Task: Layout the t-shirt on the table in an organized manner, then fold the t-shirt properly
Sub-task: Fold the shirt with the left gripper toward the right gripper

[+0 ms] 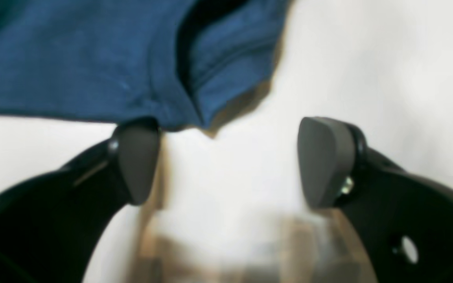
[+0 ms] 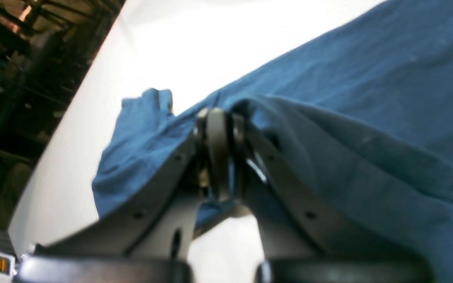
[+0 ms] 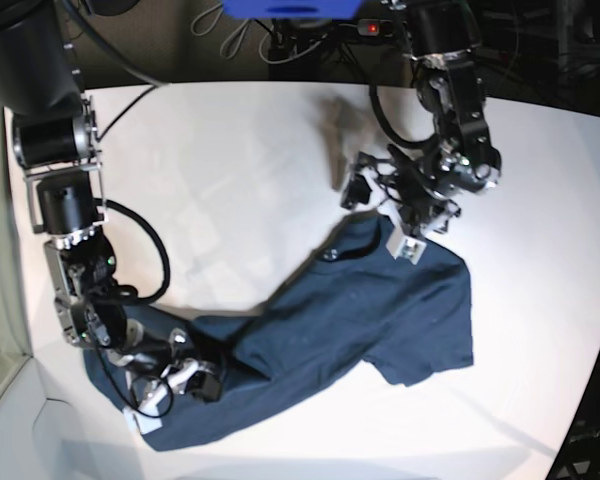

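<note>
The t-shirt (image 3: 330, 330) lay crumpled, not folded yet. The right gripper (image 3: 185, 380), lower left, pinched it; the left gripper (image 3: 365, 185) was wide, empty.

Shirt (image 3: 350, 315) lies on table (image 3: 230, 170), stretched diagonally from near-left corner toward centre-right in base view. Collar end sits toward far side, just below L gripper (image 3: 365, 185); hem end sits at near-left, under R gripper (image 3: 195, 380). One sleeve juts toward near-right. L gripper stands just beyond shirt edge over bare table, cloth ahead of its tips. R gripper sits on the bunched hem, w/ fabric betw. its fingers (image 2: 218, 157) and draped to either side.
</note>
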Controlling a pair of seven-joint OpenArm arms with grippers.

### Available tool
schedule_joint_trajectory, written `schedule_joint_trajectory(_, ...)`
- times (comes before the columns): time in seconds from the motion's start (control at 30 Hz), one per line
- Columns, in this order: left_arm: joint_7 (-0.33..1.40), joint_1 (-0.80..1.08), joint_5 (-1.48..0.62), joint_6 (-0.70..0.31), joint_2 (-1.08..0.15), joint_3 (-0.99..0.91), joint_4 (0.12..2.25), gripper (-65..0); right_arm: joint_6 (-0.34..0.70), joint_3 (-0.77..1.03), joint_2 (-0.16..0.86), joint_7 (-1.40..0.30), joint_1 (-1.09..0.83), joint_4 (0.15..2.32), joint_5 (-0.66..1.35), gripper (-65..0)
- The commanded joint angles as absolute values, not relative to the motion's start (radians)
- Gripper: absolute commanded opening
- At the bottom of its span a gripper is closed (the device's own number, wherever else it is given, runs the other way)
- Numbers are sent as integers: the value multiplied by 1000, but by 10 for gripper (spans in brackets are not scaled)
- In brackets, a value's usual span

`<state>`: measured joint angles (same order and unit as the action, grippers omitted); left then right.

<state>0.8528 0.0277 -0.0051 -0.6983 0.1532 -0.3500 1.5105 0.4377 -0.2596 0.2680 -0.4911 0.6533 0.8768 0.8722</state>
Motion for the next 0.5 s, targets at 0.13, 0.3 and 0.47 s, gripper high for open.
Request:
schedule_joint_trajectory(0.13, 777, 10, -19, -698, 157, -346, 1458, -117, 450, -255, 274, -469, 671, 894, 889, -650)
schedule_joint_trajectory(0.3, 728, -36, -21, -698, 157, -351, 1346, -117, 450, -255, 278, -469, 645, 894, 889, -650)
schedule_joint_trajectory(0.47, 725, -85, -22, -698, 157, -355, 1310, -120, 450, -257, 285, -469, 607, 895, 889, -650)
